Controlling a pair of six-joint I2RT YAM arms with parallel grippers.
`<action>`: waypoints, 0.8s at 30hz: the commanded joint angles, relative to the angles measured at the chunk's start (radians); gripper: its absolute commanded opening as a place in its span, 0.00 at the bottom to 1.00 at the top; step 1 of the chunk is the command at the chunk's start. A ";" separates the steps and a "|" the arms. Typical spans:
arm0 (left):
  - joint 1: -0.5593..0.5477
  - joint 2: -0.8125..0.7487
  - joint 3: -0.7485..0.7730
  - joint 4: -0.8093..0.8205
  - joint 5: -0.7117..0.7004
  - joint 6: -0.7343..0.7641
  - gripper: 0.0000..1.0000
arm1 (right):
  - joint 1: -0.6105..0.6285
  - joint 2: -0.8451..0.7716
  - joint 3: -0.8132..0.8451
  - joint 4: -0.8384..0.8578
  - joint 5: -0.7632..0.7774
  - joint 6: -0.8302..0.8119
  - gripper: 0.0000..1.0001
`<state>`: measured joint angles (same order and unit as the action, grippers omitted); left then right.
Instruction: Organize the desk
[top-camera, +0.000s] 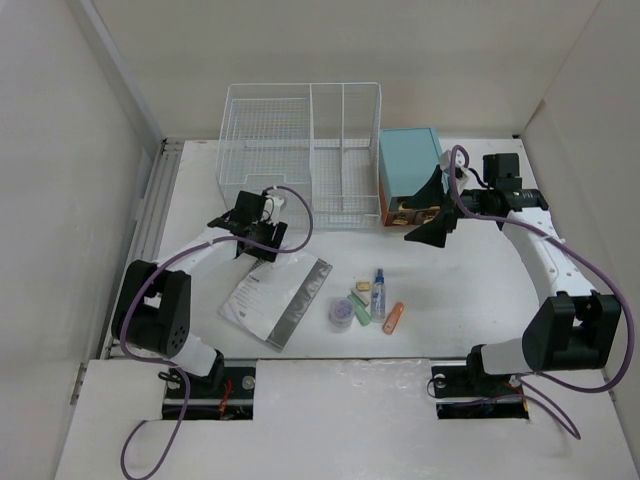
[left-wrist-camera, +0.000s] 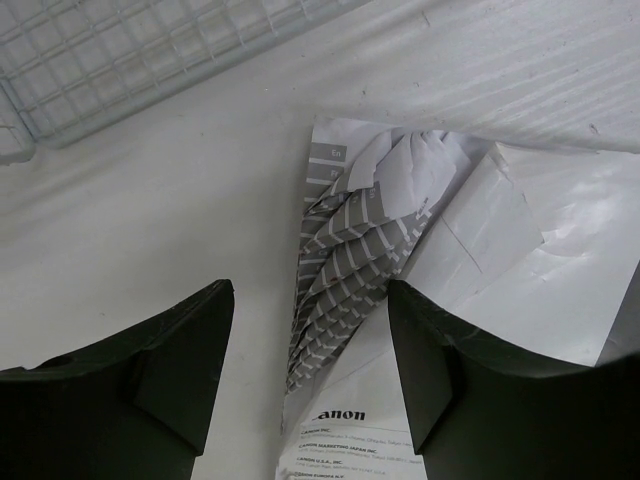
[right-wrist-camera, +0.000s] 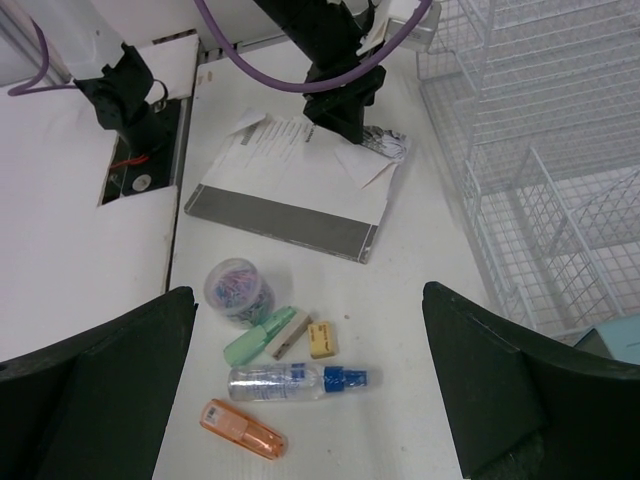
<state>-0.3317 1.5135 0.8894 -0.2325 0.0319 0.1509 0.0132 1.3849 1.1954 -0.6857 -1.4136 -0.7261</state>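
Left gripper (left-wrist-camera: 310, 300) hangs half open with nothing in it, right over the crumpled corner of a Canon booklet (left-wrist-camera: 480, 250), just in front of the white wire basket (top-camera: 300, 150). Right gripper (right-wrist-camera: 308, 295) is wide open and holds nothing too, off the basket's right front corner. Both are above the desk (top-camera: 470, 290), a flat white top the basket stands on, with pale walls around it and a metal rail (top-camera: 153, 205) left of the basket.

Desk (top-camera: 480, 290) bears booklet (top-camera: 275, 300) (crumpled), basket (top-camera: 270, 140).
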 joint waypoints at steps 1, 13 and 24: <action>0.002 -0.012 -0.017 0.010 -0.007 0.044 0.59 | -0.005 -0.006 0.041 -0.021 -0.053 -0.044 1.00; 0.002 0.122 0.039 -0.025 0.236 0.113 0.57 | -0.033 -0.006 0.041 -0.040 -0.071 -0.064 1.00; 0.013 0.180 0.060 -0.045 0.316 0.133 0.02 | -0.033 0.013 0.050 -0.058 -0.081 -0.082 1.00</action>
<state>-0.3073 1.6585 0.9585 -0.2317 0.2943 0.2699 -0.0135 1.3903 1.1976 -0.7345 -1.4410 -0.7708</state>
